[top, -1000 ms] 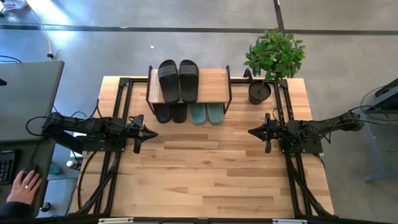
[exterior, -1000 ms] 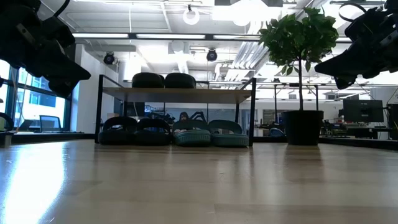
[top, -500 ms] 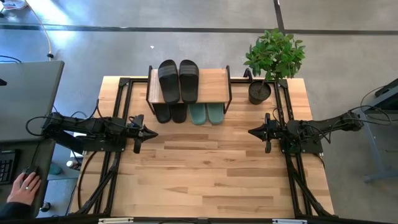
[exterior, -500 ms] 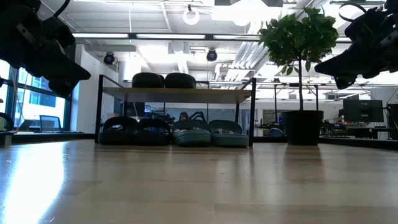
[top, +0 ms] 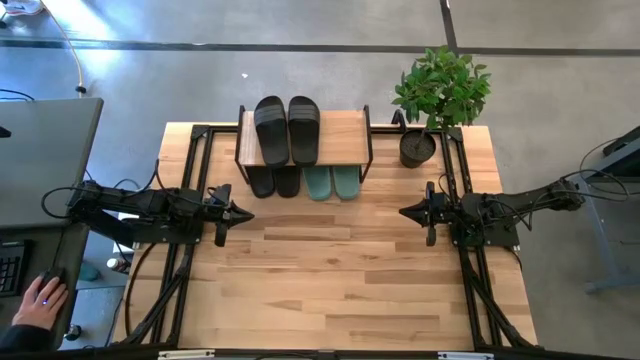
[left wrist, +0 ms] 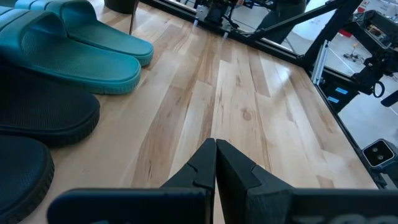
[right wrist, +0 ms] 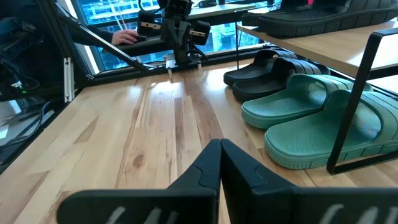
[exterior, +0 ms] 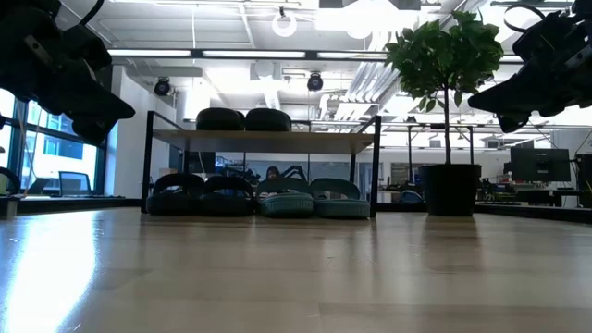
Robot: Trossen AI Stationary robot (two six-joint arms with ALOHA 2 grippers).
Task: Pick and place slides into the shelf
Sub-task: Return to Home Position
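Nearest, the table (top: pixel 340 290) lies bare between the 2 arms. The left gripper (top: pixel 243 213) and the right gripper (top: pixel 404 212) face each other across it, raised off the wood. Each has its fingers pressed together on nothing.

Beyond them, at the far edge, the shelf (top: pixel 345 140) carries 1 black pair (top: pixel 286 130) on top. A 2nd black pair (top: pixel 273 181) and the green pair (top: pixel 332 182) sit under it, their ends poking out toward the arms. All 6 slides look placed, so the job seems done bar parking the arms.

Little looks likely to go wrong. The main risk would be an arm swinging wide and clipping those protruding ends or the thin frame, which could nudge the light rack. The potted plant (top: pixel 438 95), just beside the shelf's right end, might tip if the right arm drifted toward it.

The tabletop is pale jointed planking, smooth and faintly glossy. The slides look like matte moulded foam, with finely textured footbeds and 1 broad arched strap each. The shelf is a light plank on thin black rod legs.
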